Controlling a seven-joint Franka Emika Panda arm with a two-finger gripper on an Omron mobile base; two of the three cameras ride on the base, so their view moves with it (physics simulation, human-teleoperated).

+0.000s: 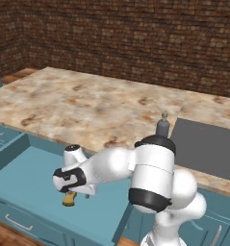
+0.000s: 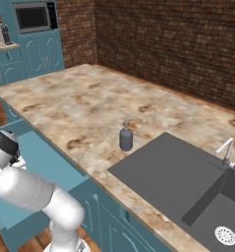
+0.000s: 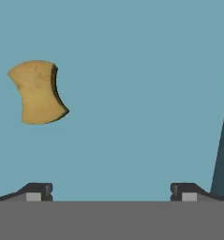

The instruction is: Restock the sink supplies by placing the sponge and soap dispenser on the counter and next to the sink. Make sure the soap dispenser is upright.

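The tan-yellow sponge (image 3: 37, 91) lies on the floor of an open teal drawer (image 1: 34, 175). In the hand view it sits up and to the left, outside the span of my fingers. My gripper (image 3: 111, 194) hangs over the drawer, open and holding nothing. From the left base view, the sponge (image 1: 68, 199) peeks out just under my hand. The grey-blue soap dispenser (image 1: 162, 126) (image 2: 126, 137) stands upright on the marbled counter (image 1: 73, 103), close to the left edge of the dark grey sink (image 2: 163, 172).
A drawer side wall (image 3: 223, 154) rises at the right of the hand view. A faucet (image 2: 226, 150) and a drain (image 2: 225, 235) lie at the sink's far right. A microwave (image 2: 33, 17) sits in the far teal cabinets, and a brick wall backs the counter.
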